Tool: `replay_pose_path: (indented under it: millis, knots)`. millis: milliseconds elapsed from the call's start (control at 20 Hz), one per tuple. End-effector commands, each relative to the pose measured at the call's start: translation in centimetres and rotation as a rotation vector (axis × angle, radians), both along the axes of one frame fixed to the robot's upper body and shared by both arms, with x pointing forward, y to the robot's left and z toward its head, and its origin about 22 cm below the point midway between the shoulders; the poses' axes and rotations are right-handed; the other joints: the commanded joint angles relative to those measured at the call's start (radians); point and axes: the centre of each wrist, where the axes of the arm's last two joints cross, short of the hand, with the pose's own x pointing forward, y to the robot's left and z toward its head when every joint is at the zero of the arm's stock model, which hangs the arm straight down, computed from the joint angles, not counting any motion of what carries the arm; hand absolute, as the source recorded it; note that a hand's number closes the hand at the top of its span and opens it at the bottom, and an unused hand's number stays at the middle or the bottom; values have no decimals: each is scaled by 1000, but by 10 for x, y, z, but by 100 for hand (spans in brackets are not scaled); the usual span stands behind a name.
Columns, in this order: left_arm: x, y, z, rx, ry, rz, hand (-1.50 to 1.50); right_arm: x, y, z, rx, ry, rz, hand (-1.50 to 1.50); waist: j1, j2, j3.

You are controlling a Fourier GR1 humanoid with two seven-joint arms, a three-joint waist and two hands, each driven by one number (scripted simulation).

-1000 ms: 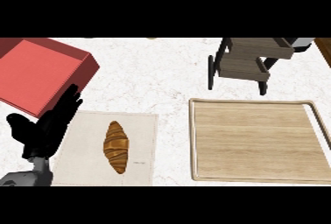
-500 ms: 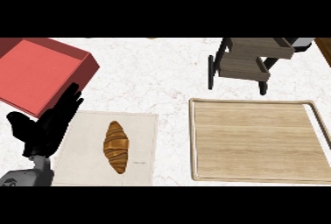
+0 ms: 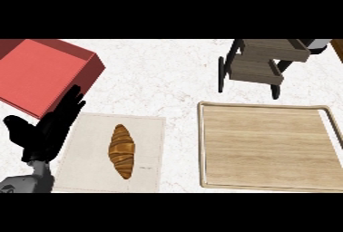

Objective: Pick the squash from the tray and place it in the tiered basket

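The wooden tray [image 3: 268, 147] lies at the right of the counter with nothing on it. No squash shows anywhere in the head view. The tiered basket [image 3: 262, 63], dark-framed with wooden shelves, stands at the back right, partly cut off by the view's top edge. My left hand [image 3: 47, 129] rests open at the lower left, fingers straight and pointing up. My right hand does not show.
A red box [image 3: 40, 74] sits at the back left, just beyond my left hand's fingertips. A croissant [image 3: 122, 150] lies on a pale cloth mat [image 3: 87, 172] between the hand and the tray. White marble counter [image 3: 161, 77] spreads between them.
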Motion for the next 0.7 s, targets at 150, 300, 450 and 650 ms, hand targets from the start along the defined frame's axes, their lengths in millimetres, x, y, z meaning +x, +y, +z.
replay_pose_path:
  millis: [150,300,450,650]
  knots:
    - [1,-9,-2,-3,-21,-7,0,-47,-75,-3,30,-22,-103,-150,7,8,2]
    - [4,-3,-1,-11,-6,-9,0,-72,-103,-3,23,-44,-119,-150,10,11,3]
    - [6,-9,3,-5,-19,-5,0,-89,-121,-5,13,-34,-130,-150,17,15,4]
    - [5,-11,9,-15,-12,-26,0,-102,-138,-19,6,-33,-117,-150,20,14,6]
